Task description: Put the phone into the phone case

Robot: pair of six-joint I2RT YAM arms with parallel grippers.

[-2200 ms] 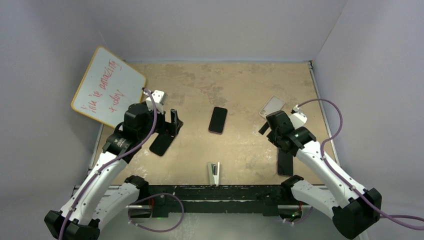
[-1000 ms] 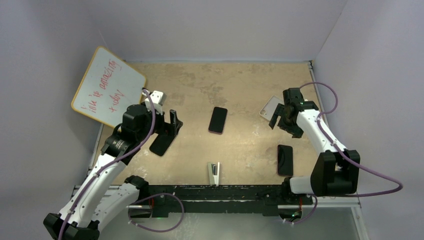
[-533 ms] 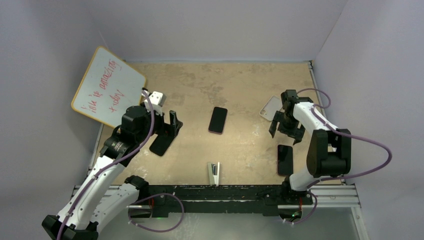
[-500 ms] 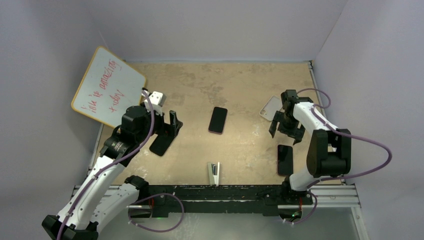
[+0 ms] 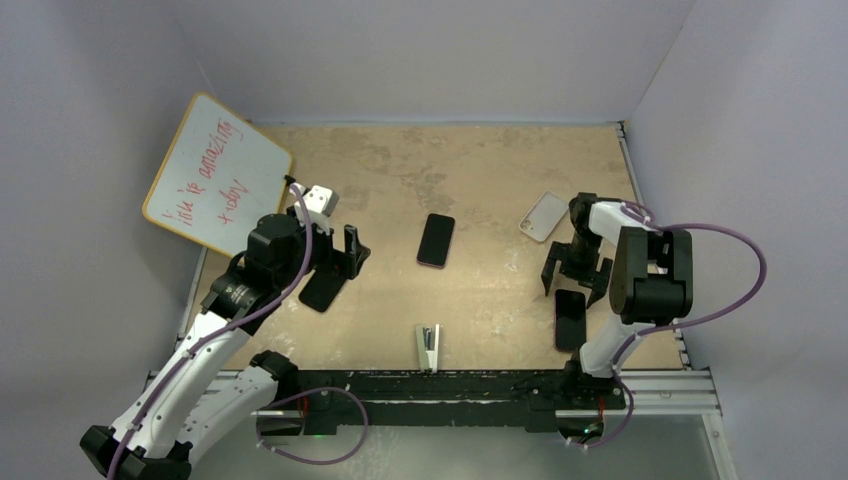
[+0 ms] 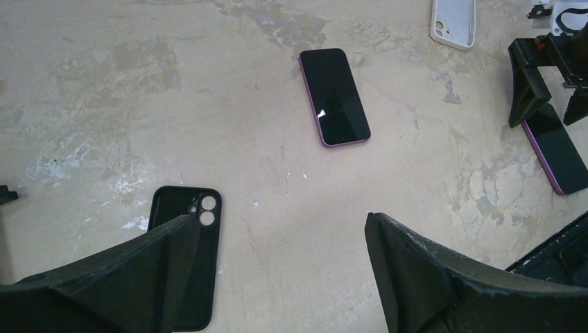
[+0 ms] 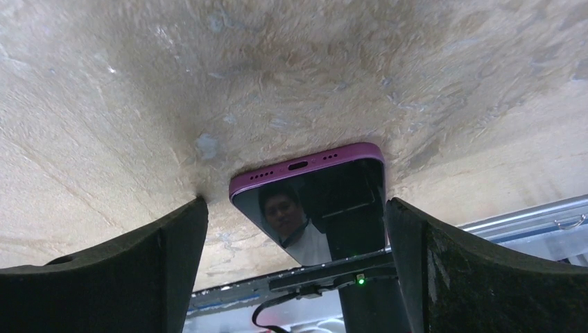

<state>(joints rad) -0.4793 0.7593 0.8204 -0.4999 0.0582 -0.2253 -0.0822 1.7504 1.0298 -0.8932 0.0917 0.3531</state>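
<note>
Across the tabletop (image 5: 480, 170), nothing gripped yet

At the far left a whiteboard (image 5: 215, 170) with red writing leans against the wall. On the right, the right pincer (image 5: 575, 283) is spread wide and empty, hanging low at the port end of a purple-edged phone (image 7: 312, 201) that lies screen-up near the front edge. The left pincer (image 6: 281, 274), also wide and empty, hovers beside a black case (image 6: 204, 277). A second phone (image 5: 436, 240) lies mid-table, and a pale case (image 5: 544, 215) lies further back on the right.
</note>
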